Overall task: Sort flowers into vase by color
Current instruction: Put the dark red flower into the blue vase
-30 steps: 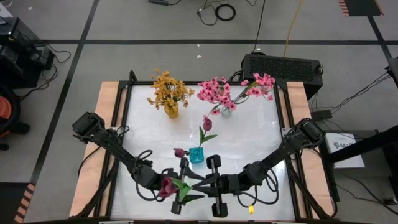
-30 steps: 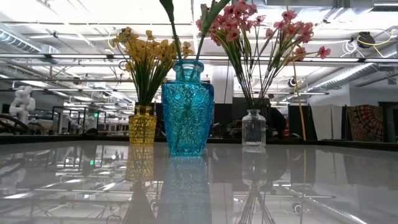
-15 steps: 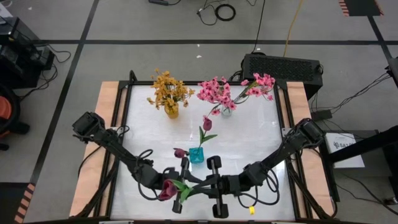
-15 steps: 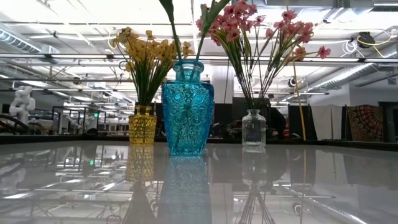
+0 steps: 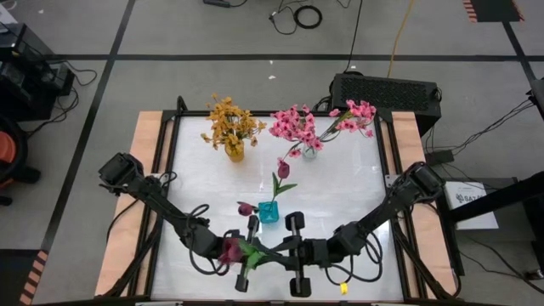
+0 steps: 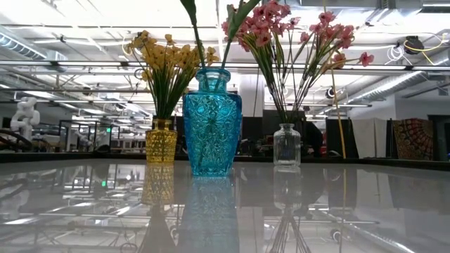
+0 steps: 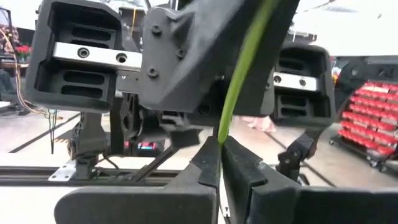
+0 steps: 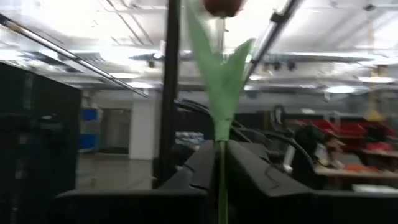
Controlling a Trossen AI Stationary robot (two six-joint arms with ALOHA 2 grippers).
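text: none readable | white box point(image 5: 466, 197) by the table: print perhaps, illegible

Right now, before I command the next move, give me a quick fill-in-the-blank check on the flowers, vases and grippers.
1. The yellow flowers stand in the ____ vase.
2. The maroon tulip is pinched on its stem by ____ grippers at the table's near edge: the left gripper and the right gripper.
3. The blue vase holds ____ maroon tulips.
4. The pink flowers stand in the ____ glass vase.

Missing words: yellow; both; two; clear
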